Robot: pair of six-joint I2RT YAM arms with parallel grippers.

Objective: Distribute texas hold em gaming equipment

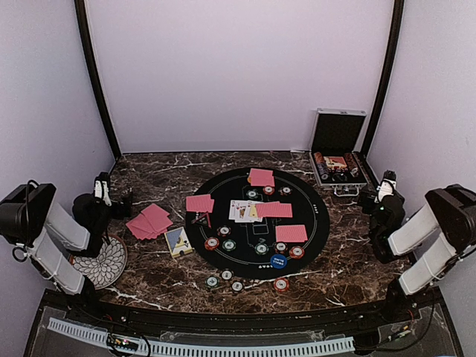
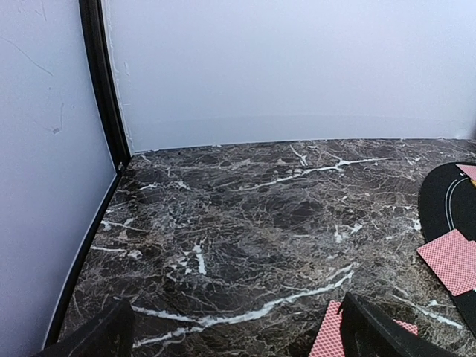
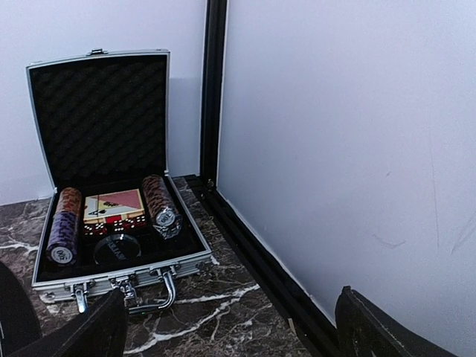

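Left claw point(image 2: 238, 335) and right claw point(image 3: 234, 331) gape wide, empty.

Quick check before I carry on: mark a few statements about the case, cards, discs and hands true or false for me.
1. The chip case stands open. True.
2. The blue button disc lies off the black mat. False: it lies on the mat, close to its near edge.
3. The left hand and right hand are open, holding nothing. True.
4. The flower-patterned plate sits by the right arm. False: it sits by the left arm.
5. Some face-up cards lie mid-mat. True.
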